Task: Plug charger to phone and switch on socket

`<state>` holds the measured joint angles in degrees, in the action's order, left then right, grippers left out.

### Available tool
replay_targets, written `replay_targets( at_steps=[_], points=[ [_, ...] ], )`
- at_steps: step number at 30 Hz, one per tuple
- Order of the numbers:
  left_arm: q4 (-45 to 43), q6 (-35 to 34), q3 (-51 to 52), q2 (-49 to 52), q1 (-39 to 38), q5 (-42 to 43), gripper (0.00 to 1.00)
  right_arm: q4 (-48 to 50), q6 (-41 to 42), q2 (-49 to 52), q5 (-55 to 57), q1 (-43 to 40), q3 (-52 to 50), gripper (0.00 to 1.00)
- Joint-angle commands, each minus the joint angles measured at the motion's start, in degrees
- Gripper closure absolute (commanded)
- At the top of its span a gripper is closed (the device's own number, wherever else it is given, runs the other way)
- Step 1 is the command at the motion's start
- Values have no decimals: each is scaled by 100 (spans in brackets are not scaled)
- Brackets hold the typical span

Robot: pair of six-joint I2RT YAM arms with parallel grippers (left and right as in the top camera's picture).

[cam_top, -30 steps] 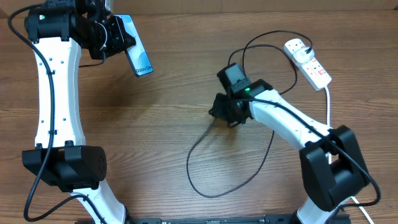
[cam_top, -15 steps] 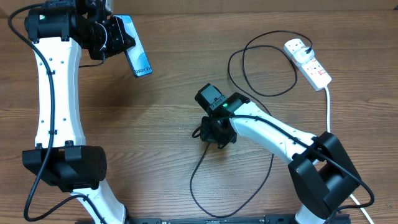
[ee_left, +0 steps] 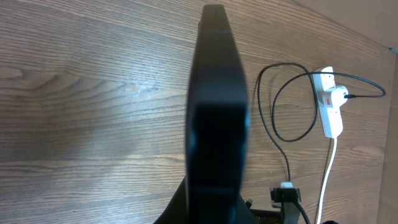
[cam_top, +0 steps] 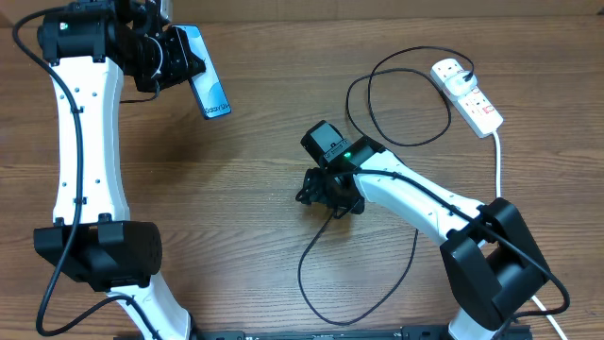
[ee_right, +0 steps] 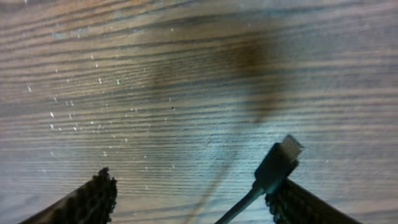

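1. The left gripper point(cam_top: 181, 55) is clenching one long side of the slim rectangular smartphone with a light blue screen point(cam_top: 208, 85), at the far-left corner of the brown wooden table point(cam_top: 226, 208).
2. The right gripper point(ee_right: 193, 186) is hanging released, jaws wide apart, low over the table's middle.
3. The connector tip of the long thin black charger cable point(ee_right: 283, 154) is lying just beside one finger point(ee_right: 305, 205); contact cannot be told.
4. The cable is looping away to the white elongated power strip with small red switches point(cam_top: 469, 94) at the far right.
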<state>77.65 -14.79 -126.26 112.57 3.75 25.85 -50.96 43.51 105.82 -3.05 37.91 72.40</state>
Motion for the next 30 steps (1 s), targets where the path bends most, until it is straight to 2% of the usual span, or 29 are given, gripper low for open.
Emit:
replay_targets(
  at_steps=[1, 4, 10, 14, 15, 16, 18, 20, 26, 30],
  points=[
    [-17, 90, -160, -20, -44, 59, 96, 42, -245, -20, 293, -31, -7, 16],
    [0, 92, -160, -20, -44, 59, 96, 109, -1060, -20, 44, -61, -7, 1],
    [13, 92, -160, -20, -44, 61, 96, 96, -1110, -20, -144, -254, -7, 0],
    [15, 92, -160, -20, -44, 59, 96, 162, -1961, -20, -601, -280, -7, 0],
    [15, 92, -160, -20, -44, 59, 96, 177, -1915, -20, -522, -280, -7, 0],
    [15, 92, -160, -20, -44, 59, 96, 181, -1665, -20, -350, -286, -7, 0],
    [20, 92, -160, -20, -44, 59, 96, 42, -254, -20, 238, -330, -7, 0],
    [20, 90, -160, -20, -44, 61, 96, -83, 879, -17, 343, -367, -9, 3],
    [55, 92, -160, -20, -44, 70, 96, -142, 1637, 63, 848, -326, -9, 11],
    [85, 92, -160, -20, -44, 72, 96, -142, 1700, 256, 852, -326, -9, 16]
  ],
)
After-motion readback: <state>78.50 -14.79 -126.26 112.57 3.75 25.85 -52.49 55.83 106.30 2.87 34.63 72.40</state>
